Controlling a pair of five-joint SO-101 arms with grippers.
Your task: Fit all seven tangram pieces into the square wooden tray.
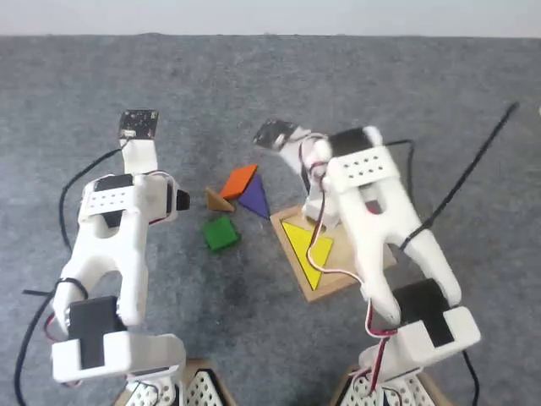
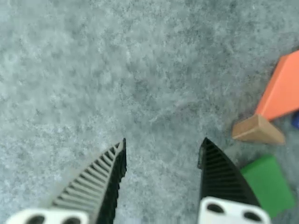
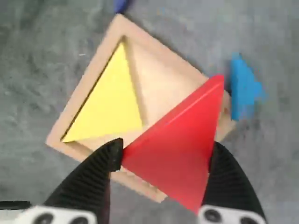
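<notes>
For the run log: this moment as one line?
left gripper: open over carpet; right gripper: shut on red triangle over tray; yellow triangle: in tray; loose: orange piece, tan piece, green piece, purple piece, blue piece

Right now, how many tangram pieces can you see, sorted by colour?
yellow triangle: 1
red triangle: 1
light blue piece: 1
orange piece: 1
purple triangle: 1
tan triangle: 1
green square: 1
Total: 7
</notes>
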